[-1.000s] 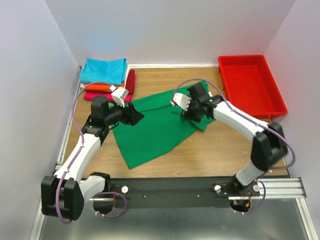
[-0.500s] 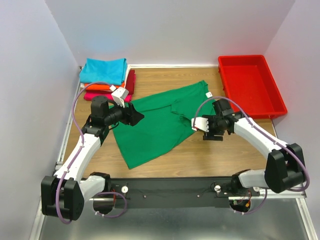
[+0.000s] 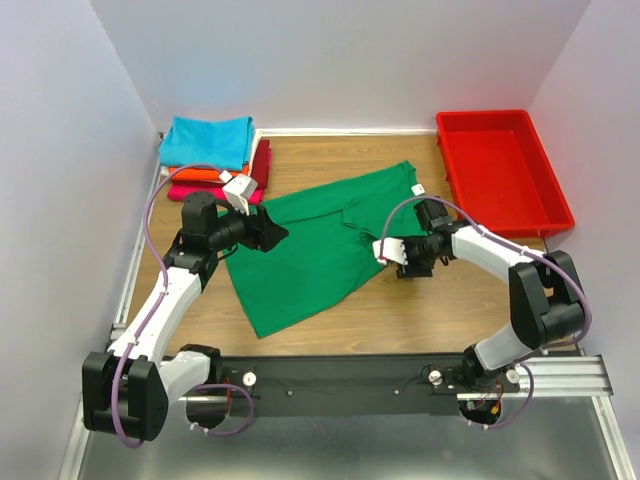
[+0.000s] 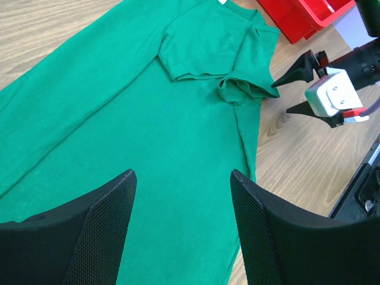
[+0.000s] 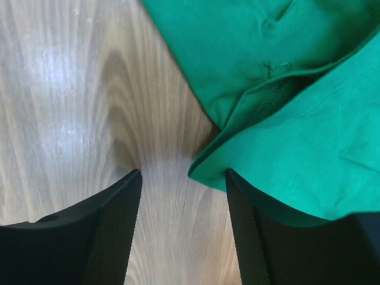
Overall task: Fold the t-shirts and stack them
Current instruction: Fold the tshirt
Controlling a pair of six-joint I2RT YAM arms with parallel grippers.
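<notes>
A large green t-shirt point(image 3: 315, 245) lies spread flat across the middle of the table, its small white neck label point(image 3: 418, 190) at the back right. Folded t-shirts sit stacked at the back left: turquoise point(image 3: 208, 140) on top, then orange point(image 3: 198, 172), magenta point(image 3: 195, 193) and dark red point(image 3: 263, 162). My left gripper point(image 3: 272, 232) hovers open over the green shirt's left part, with only flat cloth point(image 4: 178, 119) between its jaws. My right gripper point(image 5: 183, 175) stands open low at the shirt's right edge. Bare wood shows between its jaws, and a sleeve hem point(image 5: 205, 172) lies against the right finger.
A red plastic tray point(image 3: 500, 165) stands at the back right, close behind the right arm. White walls close in the table on three sides. Bare wood point(image 3: 450, 300) shows in front of and to the right of the green shirt.
The shirt's right part lies as it did before. My right gripper left it and swung forward and down to the right edge. The left arm has not moved.
</notes>
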